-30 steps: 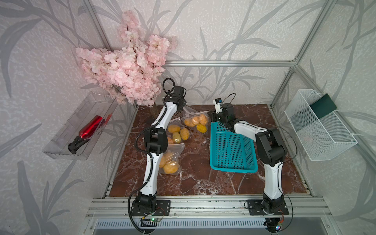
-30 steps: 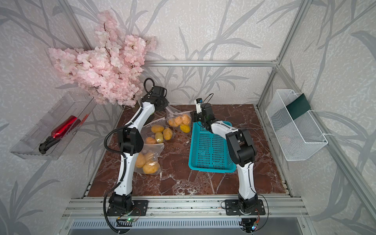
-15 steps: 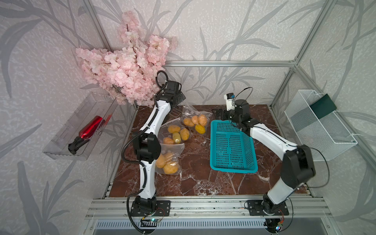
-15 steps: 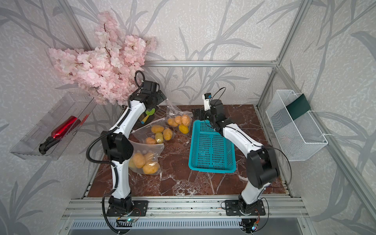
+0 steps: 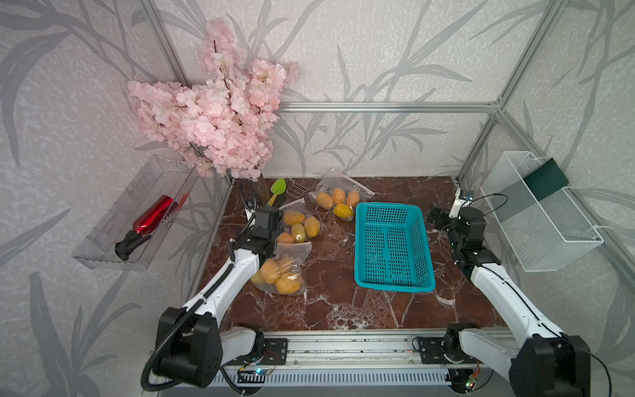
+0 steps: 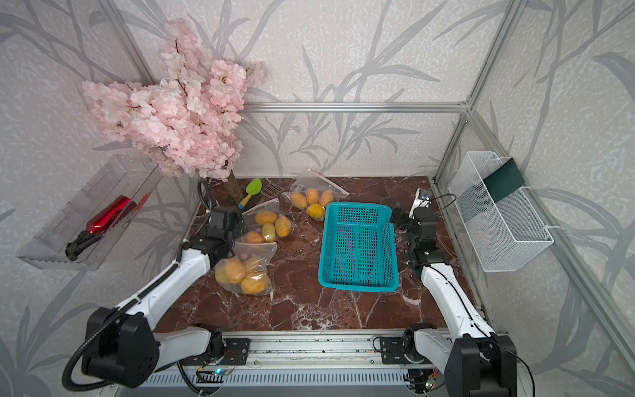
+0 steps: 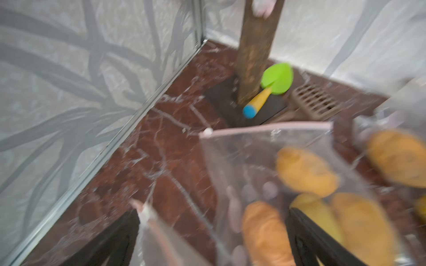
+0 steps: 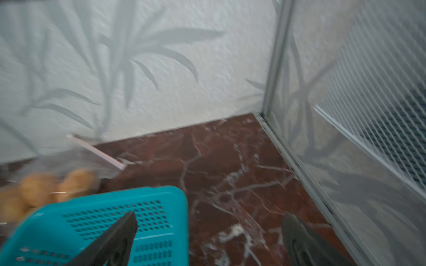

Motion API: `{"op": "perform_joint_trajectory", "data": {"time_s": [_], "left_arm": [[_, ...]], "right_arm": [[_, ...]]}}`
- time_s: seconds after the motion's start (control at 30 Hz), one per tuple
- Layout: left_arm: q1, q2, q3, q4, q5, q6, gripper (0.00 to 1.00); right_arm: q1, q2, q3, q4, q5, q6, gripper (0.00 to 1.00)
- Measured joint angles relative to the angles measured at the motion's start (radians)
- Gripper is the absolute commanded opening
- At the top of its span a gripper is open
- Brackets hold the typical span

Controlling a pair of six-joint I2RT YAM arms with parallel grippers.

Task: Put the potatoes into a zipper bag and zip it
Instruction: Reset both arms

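On the left half of the brown marble desk [image 5: 343, 309], the potatoes [image 5: 338, 201] lie in three clear zipper bags set in a loose row from back to front. The far bag [image 5: 343, 187] sits near the back wall with four potatoes, the yellowest just beside the far left corner of the teal basket [image 5: 395, 287]. The middle bag [image 6: 275, 206] holds four more. The near bag [image 5: 295, 254] holds several larger tan ones bunched at its front end. The wrist views are too blurred to tell whether each pink zipper strip is fully closed. All the potatoes are in the bags, and the basket stands right of centre.

The left end effector [image 7: 213, 210] hangs over the left edge of the middle bag, close to the near bag's top. Its fingers [image 7: 110, 241] are spread wide and grip nothing. The right end effector [image 8: 211, 215] is just off the basket's far right corner, over bare desk. It is likewise fully spread and holds nothing.

In the back left corner stand a pink blossom branch [image 5: 220, 117], a green toy shovel [image 5: 277, 190] and a brown grate [image 5: 297, 189]. A clear wall tray [image 5: 103, 254] on the left holds a red bottle [image 5: 151, 220]. A white wire rack [image 5: 543, 233] hangs on the right wall.
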Motion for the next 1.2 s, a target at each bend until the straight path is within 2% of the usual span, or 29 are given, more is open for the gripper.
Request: {"op": "perform_joint_trajectory", "data": {"time_s": [0.1,0.23,0.37,0.6,0.87,0.97,1.1,1.2], "left_arm": [[0.0,-0.069,-0.159,0.122,-0.121,0.068,1.0],[0.001,-0.076,-0.238,0.252,-0.212,0.119,1.0],[0.002,0.0,-0.238,0.365,-0.262,0.123,1.0],[0.011,0.201,-0.238,0.544,-0.304,0.143,1.0],[0.019,0.267,-0.238,0.739,-0.238,0.261,1.0],[0.05,0.316,-0.27,0.9,-0.151,0.305,0.99],[0.118,0.321,-0.277,0.915,-0.002,0.318,0.99],[0.143,0.321,-0.276,0.918,0.064,0.318,0.99]], "right_arm": [[-0.002,0.051,-0.082,0.012,0.086,-0.005,0.99],[-0.002,0.081,-0.163,0.082,0.138,-0.008,0.99],[-0.003,0.145,-0.204,0.244,0.162,0.014,0.99],[-0.003,0.262,-0.209,0.458,0.098,0.026,0.99],[0.007,0.319,-0.24,0.636,-0.026,-0.048,0.99],[0.027,0.338,-0.27,0.684,-0.075,-0.09,0.99],[0.034,0.405,-0.305,0.869,-0.182,-0.148,0.99],[0.037,0.411,-0.328,0.909,-0.183,-0.159,0.99]]}}
